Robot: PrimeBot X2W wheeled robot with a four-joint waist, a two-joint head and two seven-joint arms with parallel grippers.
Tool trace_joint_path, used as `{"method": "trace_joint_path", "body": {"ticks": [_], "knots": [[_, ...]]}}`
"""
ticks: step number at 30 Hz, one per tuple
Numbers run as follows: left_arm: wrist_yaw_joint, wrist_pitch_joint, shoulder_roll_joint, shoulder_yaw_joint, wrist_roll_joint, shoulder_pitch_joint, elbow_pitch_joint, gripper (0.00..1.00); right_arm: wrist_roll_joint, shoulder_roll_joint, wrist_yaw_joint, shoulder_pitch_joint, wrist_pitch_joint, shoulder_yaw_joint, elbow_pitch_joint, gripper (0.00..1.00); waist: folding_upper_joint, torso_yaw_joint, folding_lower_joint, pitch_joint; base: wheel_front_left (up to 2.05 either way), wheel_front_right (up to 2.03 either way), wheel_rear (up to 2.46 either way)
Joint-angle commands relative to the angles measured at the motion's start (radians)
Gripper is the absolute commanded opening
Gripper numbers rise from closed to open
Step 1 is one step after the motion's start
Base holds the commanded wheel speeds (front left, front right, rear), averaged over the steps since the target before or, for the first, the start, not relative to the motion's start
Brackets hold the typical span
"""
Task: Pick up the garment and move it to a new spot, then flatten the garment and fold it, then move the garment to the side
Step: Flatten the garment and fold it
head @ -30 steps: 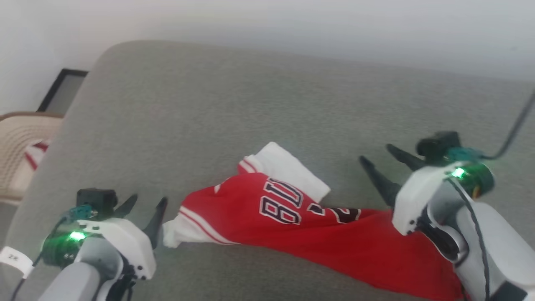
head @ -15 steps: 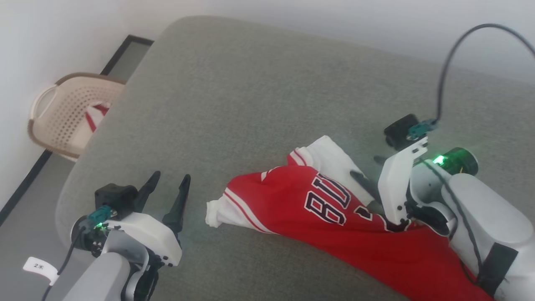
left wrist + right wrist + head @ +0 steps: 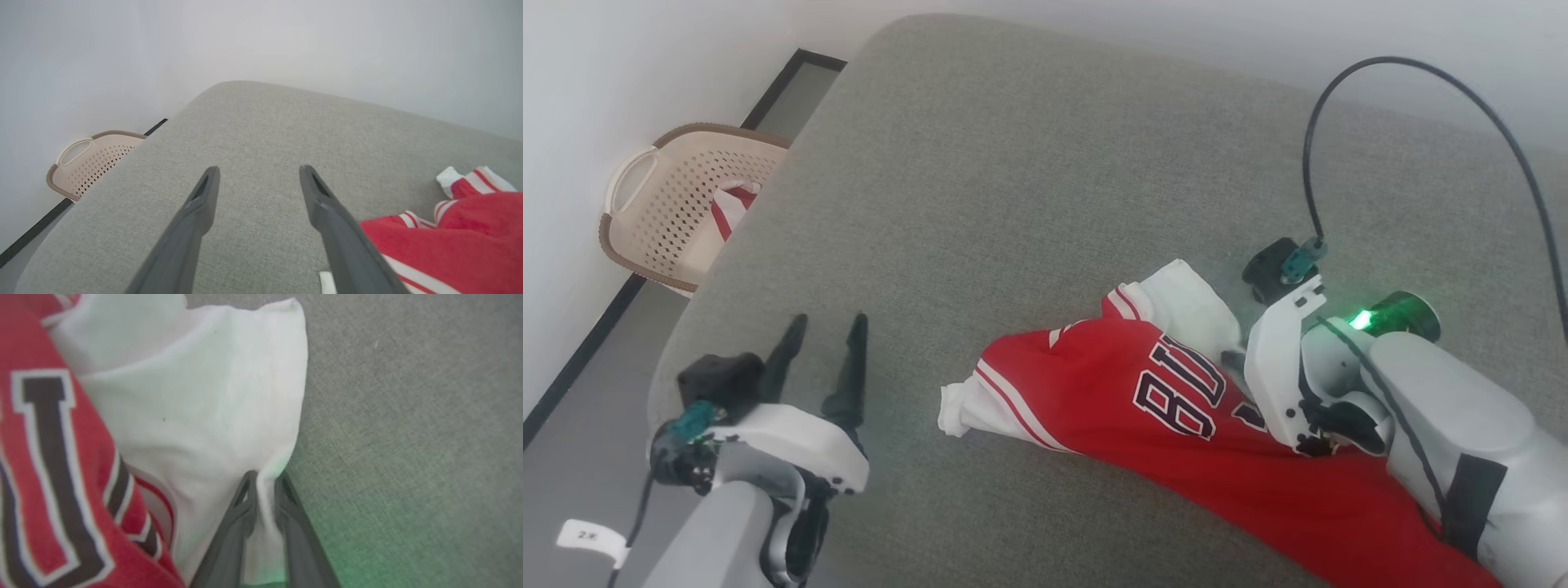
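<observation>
The shirt (image 3: 1111, 400) lies crumpled on the grey cushion (image 3: 1013, 163), red side up with its dark print showing. A striped white end points toward my left, and the red body runs under my right forearm. My right gripper (image 3: 265, 479) is clamped on the edge of the white sleeve, low against the cushion, with cloth bunched between the two fingers. My left gripper (image 3: 259, 169) holds nothing — fingers spread apart, hovering over bare cushion near the striped end. A pale basket (image 3: 662, 212) stands on the floor off the cushion's left side.
</observation>
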Motion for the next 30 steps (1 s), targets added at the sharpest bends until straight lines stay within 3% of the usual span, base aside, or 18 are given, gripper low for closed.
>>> {"method": "trace_joint_path", "body": {"ticks": [1,11,30], "knots": [[0.005,-0.008,-0.008,0.029,0.013,0.008,-0.014,1.0,-0.005,-0.001,0.0,-0.01,-0.018,0.014,0.023,0.0,0.0,0.0,0.0,-0.001,0.0,0.0,0.0],[-0.044,-0.007,-0.069,0.178,0.093,0.079,-0.05,1.0,0.028,-0.025,-0.001,-0.08,-0.127,0.018,0.116,0.0,0.0,-0.03,0.0,-0.029,0.0,0.0,0.0],[-0.116,-0.007,-0.079,0.289,0.17,0.15,-0.039,1.0,0.081,-0.233,-0.001,-0.025,-0.276,-0.106,0.249,0.0,0.0,-0.175,0.0,-0.115,0.0,0.0,0.0]]}}
